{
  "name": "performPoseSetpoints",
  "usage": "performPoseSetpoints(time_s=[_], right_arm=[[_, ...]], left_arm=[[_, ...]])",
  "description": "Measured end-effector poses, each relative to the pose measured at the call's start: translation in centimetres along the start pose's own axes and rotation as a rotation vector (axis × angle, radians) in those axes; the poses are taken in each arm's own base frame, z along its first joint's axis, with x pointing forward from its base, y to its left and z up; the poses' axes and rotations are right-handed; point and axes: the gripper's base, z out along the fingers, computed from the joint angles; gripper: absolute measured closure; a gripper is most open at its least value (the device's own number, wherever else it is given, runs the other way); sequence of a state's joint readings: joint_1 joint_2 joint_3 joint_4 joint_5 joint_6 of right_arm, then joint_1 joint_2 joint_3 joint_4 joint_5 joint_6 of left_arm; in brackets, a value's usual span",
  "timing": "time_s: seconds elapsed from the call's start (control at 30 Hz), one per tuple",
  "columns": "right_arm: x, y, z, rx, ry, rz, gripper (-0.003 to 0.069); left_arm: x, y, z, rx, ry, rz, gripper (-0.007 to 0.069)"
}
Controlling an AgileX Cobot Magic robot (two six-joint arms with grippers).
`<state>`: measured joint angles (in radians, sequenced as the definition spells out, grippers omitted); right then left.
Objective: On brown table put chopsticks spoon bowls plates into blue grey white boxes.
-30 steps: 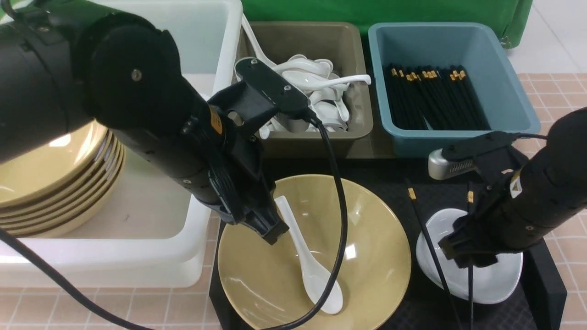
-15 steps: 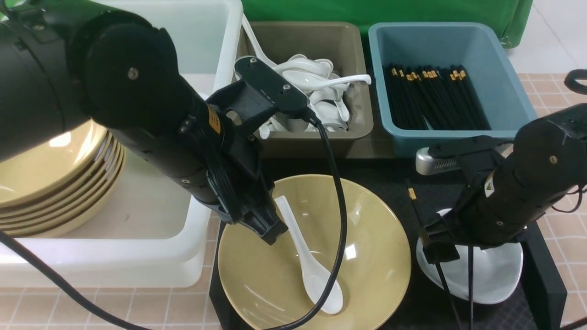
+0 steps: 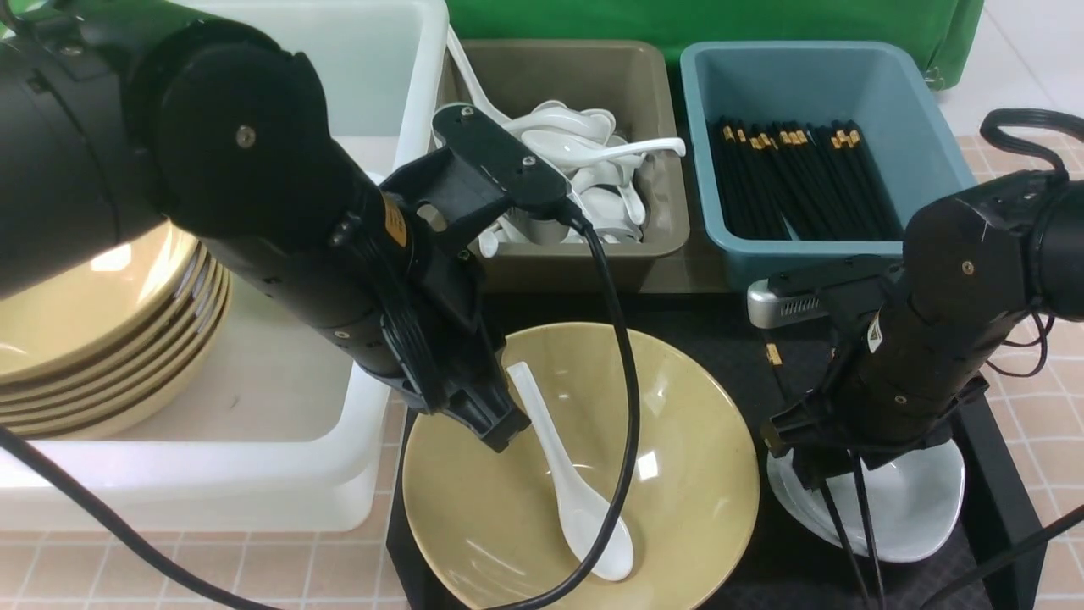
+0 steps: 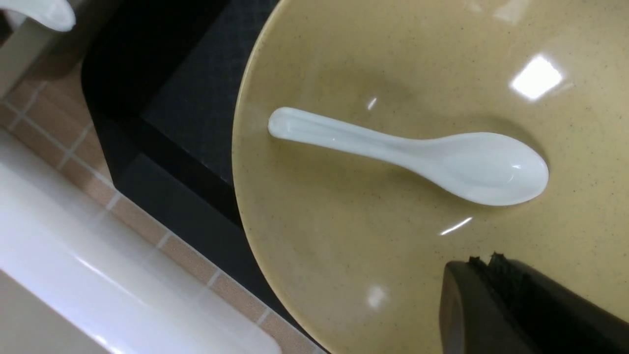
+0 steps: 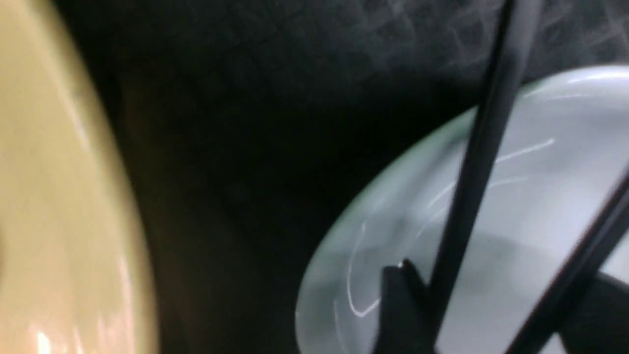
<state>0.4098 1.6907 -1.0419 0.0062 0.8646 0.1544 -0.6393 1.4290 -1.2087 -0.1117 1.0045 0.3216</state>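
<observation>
Pinkish-brown square tiles are seen across the table (image 3: 254,559), on which a black tray (image 3: 1003,508) lined with a cross-hatched mat is set. A glossy, finely speckled yellow bowl (image 3: 694,474) is placed on the tray's left half, and a smooth white ceramic spoon (image 3: 584,508) is laid inside it. The left gripper (image 3: 500,434) is held over the bowl beside the spoon's handle, jaws pressed together on nothing. Near the tray's right edge a shallow white dish (image 3: 923,508) is crossed by two slim black chopsticks (image 3: 857,542). The right gripper (image 3: 813,457) is lowered over them, a stick between its fingers; they are not clamped yet. Along the tray's left and far edges a white box (image 3: 254,474) of stacked yellow plates (image 3: 85,339), a grey box (image 3: 584,263) and a blue box (image 3: 847,254) are lined up.
</observation>
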Motion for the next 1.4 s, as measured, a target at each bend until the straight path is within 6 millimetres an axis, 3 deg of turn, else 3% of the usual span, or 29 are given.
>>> performPoseSetpoints(time_s=[0.1,0.23,0.43,0.57,0.63,0.8,0.87,0.97,1.1,1.23,1.4], right_arm=[[0.2,0.0,-0.3,0.002,0.014,-0.026,0.0389],[0.3,0.0,-0.4,0.002,0.023,-0.051,0.0512],[0.4,-0.1,-1.1,0.000,0.006,-0.084,0.0513],[0.6,-0.1,-3.6,-0.007,-0.068,-0.110,0.0513],[0.0,-0.3,-6.7,-0.010,-0.182,-0.127,0.0513],[-3.4,-1.8,-11.1,-0.004,-0.423,-0.089,0.0513],[-6.1,-3.2,-12.8,0.012,-0.542,-0.051,0.0513],[-10.3,-5.2,-13.7,0.034,-0.677,0.005,0.0513],[-14.8,-7.0,-12.8,0.034,-0.759,0.088,0.0513],[-19.4,-8.5,-9.9,0.025,-0.780,0.161,0.0513],[-21.7,-9.3,-6.0,0.031,-0.660,0.177,0.0508]], left_arm=[[0.0,0.0,0.0,-0.001,0.000,0.001,0.0622],[0.0,0.1,0.0,-0.006,0.001,0.004,0.0622],[-0.2,0.3,0.0,-0.029,-0.022,0.014,0.0622],[-0.8,0.5,0.0,-0.056,-0.086,0.017,0.0622],[-1.6,1.5,-0.3,-0.091,-0.180,-0.013,0.0622],[-3.5,4.9,-0.7,-0.130,-0.326,-0.142,0.0622],[-4.9,6.9,-0.9,-0.143,-0.383,-0.179,0.0622],[-6.9,8.8,-1.1,-0.146,-0.443,-0.177,0.0622],[-8.6,9.1,-2.2,-0.142,-0.509,-0.143,0.0622],[-9.0,9.0,-3.1,-0.137,-0.539,-0.116,0.0622],[-8.1,8.4,-3.7,-0.129,-0.461,-0.066,0.0622]])
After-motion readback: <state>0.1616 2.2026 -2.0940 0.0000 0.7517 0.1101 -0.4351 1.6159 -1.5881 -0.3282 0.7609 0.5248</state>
